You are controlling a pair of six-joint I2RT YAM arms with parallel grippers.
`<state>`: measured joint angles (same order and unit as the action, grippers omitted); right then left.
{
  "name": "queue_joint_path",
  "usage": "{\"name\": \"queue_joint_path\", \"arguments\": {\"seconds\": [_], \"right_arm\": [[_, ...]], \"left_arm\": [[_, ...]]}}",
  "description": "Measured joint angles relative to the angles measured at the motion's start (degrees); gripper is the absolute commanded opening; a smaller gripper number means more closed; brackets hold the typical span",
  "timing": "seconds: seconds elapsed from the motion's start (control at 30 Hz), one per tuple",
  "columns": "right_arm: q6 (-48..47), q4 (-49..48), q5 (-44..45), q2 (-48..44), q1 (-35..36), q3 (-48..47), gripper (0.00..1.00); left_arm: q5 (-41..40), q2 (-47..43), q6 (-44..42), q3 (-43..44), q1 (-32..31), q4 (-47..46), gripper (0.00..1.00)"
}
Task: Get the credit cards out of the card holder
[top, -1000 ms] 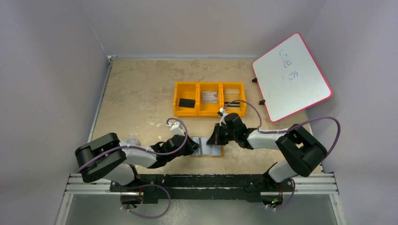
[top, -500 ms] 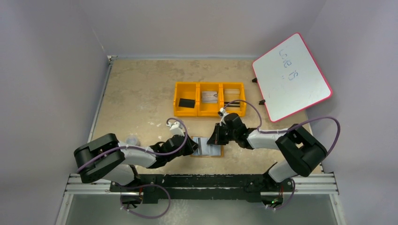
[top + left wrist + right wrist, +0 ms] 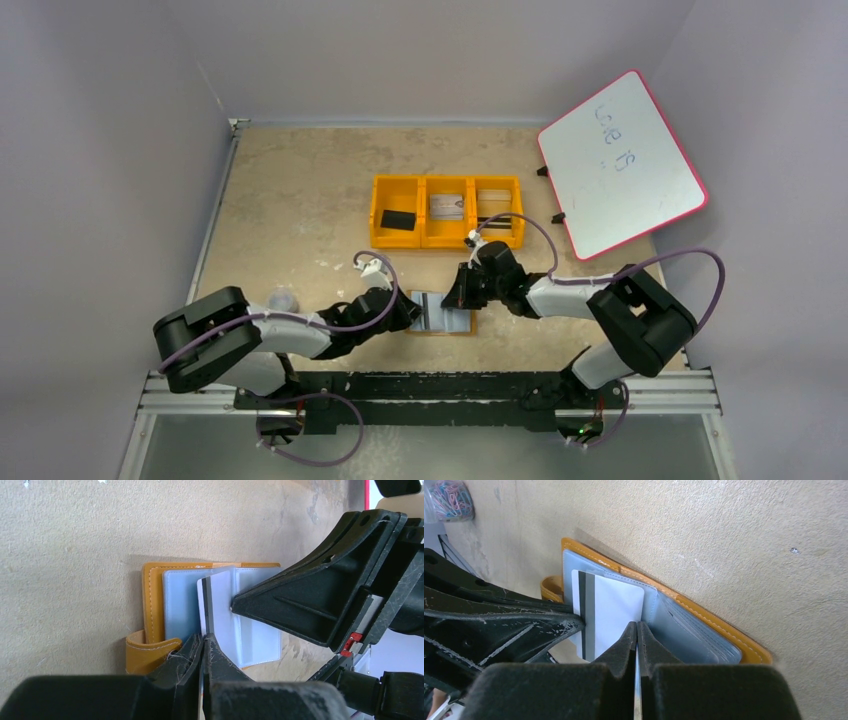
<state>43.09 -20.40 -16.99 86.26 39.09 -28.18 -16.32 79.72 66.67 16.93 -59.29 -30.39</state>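
While both arms are reaching in low over the near middle of the bench, the card holder is lying open and flat between them, well apart from the orange tray further back. Up close it is showing a tan-brown leather-like cover with pale stitching along the edge, a small strap curling out at one side, and pale blue-grey see-through pocket leaves fanning up from the inside. A credit card is sticking partway out of one of those pockets, its face plain white with a dark stripe running down one long edge. The left tool is sitting closed, and the striped edge of the card is running straight into the slit between its tips, so it is looking pinched on the card. The right tool is closed too, its tips pressing on the pocket leaf just beside the card's bare end; I cannot tell whether it is catching the leaf between them. In the tray, a black block is lying in the left compartment and a second card in the middle one. A pink-rimmed whiteboard is leaning at the far right.
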Motion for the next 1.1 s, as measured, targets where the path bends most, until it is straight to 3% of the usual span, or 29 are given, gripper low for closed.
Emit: {"name": "queue_joint_path", "arguments": {"seconds": [0.6, 1.1], "right_arm": [[-0.11, 0.46, 0.07, -0.48, 0.02, 0.00, 0.00], [-1.55, 5.73, -0.02, -10.54, 0.00, 0.11, 0.21]], "left_arm": [[-2.03, -7.17, -0.96, -0.02, -0.02, 6.88, 0.00], [-5.18, -20.02, -5.42, 1.68, 0.00, 20.94, 0.00]]}}
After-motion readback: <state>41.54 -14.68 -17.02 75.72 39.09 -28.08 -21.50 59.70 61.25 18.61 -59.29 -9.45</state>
